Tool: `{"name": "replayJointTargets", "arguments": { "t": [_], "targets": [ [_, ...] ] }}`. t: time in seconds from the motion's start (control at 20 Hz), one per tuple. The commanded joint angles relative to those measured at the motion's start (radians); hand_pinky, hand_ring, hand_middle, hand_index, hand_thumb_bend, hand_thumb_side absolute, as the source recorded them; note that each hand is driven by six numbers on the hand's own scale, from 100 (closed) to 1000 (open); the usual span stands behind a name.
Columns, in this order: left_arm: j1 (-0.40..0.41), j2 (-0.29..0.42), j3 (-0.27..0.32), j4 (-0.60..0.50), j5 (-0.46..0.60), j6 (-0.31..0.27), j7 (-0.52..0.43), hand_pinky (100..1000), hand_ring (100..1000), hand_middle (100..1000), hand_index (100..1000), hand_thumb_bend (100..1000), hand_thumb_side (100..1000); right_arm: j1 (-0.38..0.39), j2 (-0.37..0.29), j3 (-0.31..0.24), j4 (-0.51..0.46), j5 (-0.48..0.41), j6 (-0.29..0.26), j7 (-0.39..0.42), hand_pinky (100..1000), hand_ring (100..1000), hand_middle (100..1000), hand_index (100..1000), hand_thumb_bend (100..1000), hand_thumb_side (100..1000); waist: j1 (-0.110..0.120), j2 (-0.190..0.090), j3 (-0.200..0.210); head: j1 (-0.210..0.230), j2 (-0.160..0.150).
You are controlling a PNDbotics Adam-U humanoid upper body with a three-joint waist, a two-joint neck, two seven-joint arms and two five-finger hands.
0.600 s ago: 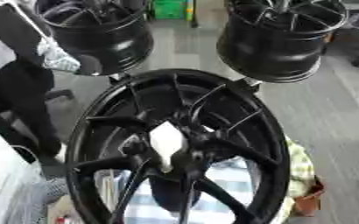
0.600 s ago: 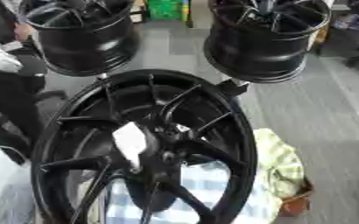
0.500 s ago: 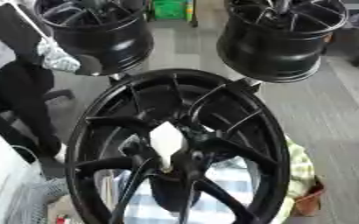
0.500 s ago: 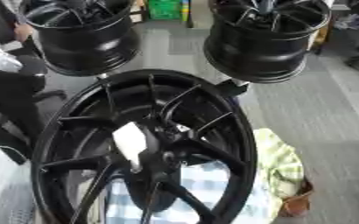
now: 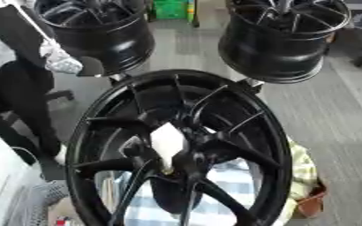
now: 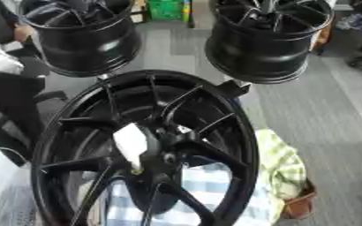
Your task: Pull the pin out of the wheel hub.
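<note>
Pin [image 5: 168, 142] at hub [image 5: 186, 152] ctr unchanged vs 0.5 s ago, not out yet; left hand in view, grip state can't tell.

The big wheel [image 5: 176, 145] is glossy black, as are the two wheels [image 5: 280, 39] behind it. A white piece [image 5: 168, 141], perhaps paper, sits at its centre. Beneath lies blue-and-white checked cloth [image 6: 203, 185], beside yellow-green cloth [image 6: 280, 165]. The floor [image 5: 331, 114] is grey.

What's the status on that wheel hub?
Left hand in view. Black wheel hub upright; white piece at its centre. Nothing blocking it.
</note>
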Motion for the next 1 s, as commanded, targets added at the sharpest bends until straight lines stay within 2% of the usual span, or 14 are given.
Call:
{"name": "replayJointTargets", "arguments": {
  "t": [0.05, 0.4, 0.8, 1.0],
  "targets": [
    [-0.021, 0.009, -0.018, -0.033, 0.012, -0.003, -0.033, 857, 825, 763, 881, 481, 266, -0.018, -0.03, -0.01, -0.01, 0.003, 0.001, -0.001, 753, 633, 537, 699, 548, 315, 0.0, -0.016, -0.001, -0.004, -0.007],
    [-0.028, 0.012, -0.136, -0.049, -0.016, -0.003, -0.078, 857, 827, 765, 875, 519, 296, -0.022, -0.029, -0.006, -0.01, 0.002, 0.002, 0.003, 753, 632, 536, 699, 550, 314, 0.002, -0.014, -0.004, -0.002, -0.016],
    [-0.082, -0.011, -0.254, 0.051, -0.076, -0.025, -0.078, 858, 831, 773, 874, 560, 318, -0.026, -0.03, -0.001, -0.006, 0.001, 0.002, 0.007, 753, 632, 536, 698, 546, 316, 0.003, -0.012, -0.002, 0.003, -0.019],
    [-0.117, -0.035, -0.293, 0.104, -0.093, -0.04, -0.078, 860, 833, 776, 876, 567, 317, -0.028, -0.03, 0.0, -0.004, -0.002, 0.002, 0.009, 753, 631, 536, 698, 540, 317, 0.001, -0.01, 0.001, 0.004, -0.025]
  ]
}}
